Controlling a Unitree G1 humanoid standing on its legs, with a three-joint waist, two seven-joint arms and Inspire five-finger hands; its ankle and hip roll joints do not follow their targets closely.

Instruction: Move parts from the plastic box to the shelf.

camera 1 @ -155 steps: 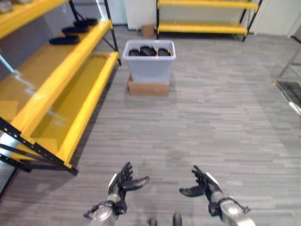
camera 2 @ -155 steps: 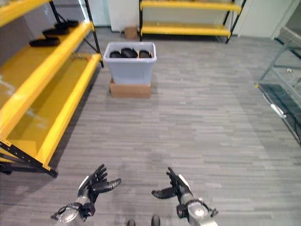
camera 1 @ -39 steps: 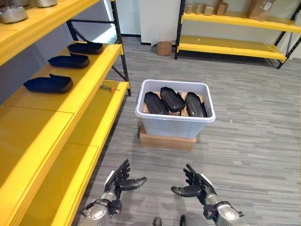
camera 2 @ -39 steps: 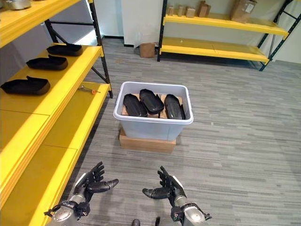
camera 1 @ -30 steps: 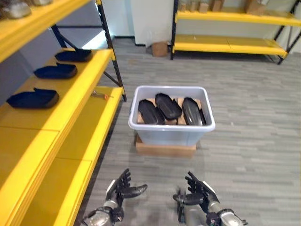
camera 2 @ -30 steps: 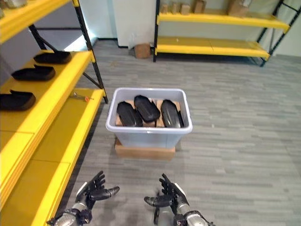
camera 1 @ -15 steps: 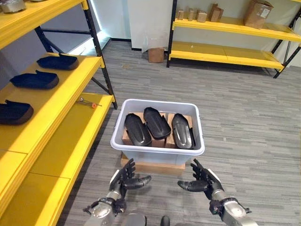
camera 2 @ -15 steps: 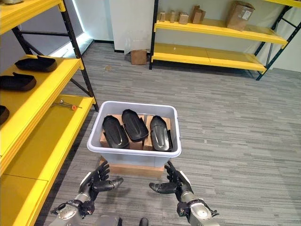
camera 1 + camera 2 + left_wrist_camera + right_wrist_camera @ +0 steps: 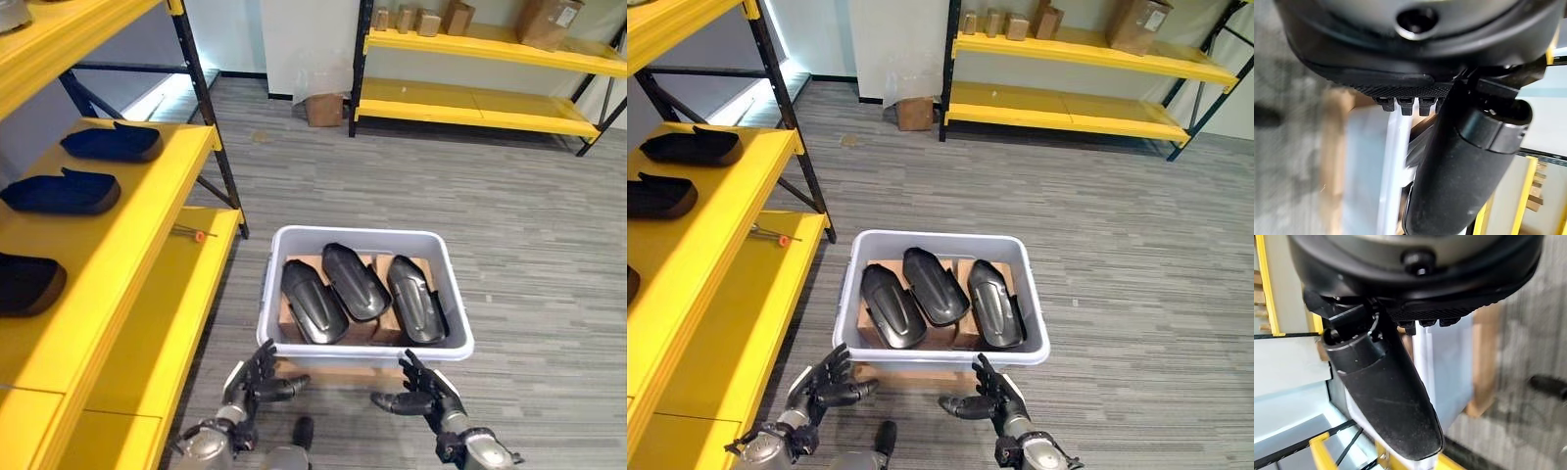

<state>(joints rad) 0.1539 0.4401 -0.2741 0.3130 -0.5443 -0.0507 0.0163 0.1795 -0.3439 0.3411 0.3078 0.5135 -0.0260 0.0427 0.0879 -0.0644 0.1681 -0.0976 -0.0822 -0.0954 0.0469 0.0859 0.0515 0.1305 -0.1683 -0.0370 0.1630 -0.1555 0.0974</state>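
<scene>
You are looking down at a pale grey plastic box that sits on a flat brown cardboard carton on the grey wood-patterned floor, directly ahead of both of your hands. Inside the box lie three glossy black moulded shell-shaped parts, side by side on cardboard blocks, the middle one set a little farther back than its two neighbours. Your left hand hangs low, just short of the box's near left corner, palm turned inward, fingers spread and lightly relaxed, holding nothing. Your right hand mirrors it just short of the near right corner, its fingers likewise fanned open and empty, thumb pointing toward the other hand (each wrist view looks past its own thumb to the pale wall of the box and the brown carton beneath it). Neither hand touches the box. To your left stands the yellow steel shelf with black uprights; on its middle level three more dark shell-shaped parts rest in a row, well apart from one another. On the lower level of that shelf lies a small thin tool with an orange tip. Across the floor, against the far wall, a second yellow shelf carries several brown cardboard boxes, and a small brown cardboard box sits on the floor beside it.
</scene>
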